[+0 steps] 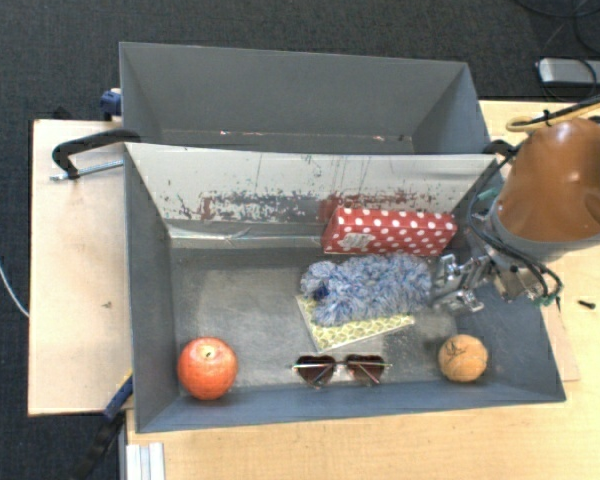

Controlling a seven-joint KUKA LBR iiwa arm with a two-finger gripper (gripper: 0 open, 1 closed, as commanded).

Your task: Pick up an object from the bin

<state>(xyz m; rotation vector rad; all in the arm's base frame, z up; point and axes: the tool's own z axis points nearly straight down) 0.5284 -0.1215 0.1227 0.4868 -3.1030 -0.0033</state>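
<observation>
While the gripper (458,290) sat low at the right of the bin (150,298), whether it was spread or closed could not be told.
Nearest thing was the shaggy blue cloth (368,286), mid-bin, just left of it (dotted red box (388,231) behind); judged best to bite deep into its pile, clear of the brown ball (463,358).

The grey metal bin (145,268) is showing rusty red scuffs along its paler back wall. The rectangular red box (388,232) is wearing white polka dots. The fluffy yarn-like bundle (370,286) is showing mottled blue and pale grey. Under it, the flat square pad (365,330) is showing pale yellow with a fine lattice print. The round apple (207,368) is glowing red with a yellowish fleck, the heart-shaped sunglasses (340,370) are showing reddish-brown lenses, and the small round fruit (463,358) is showing a dull orange-brown.
</observation>
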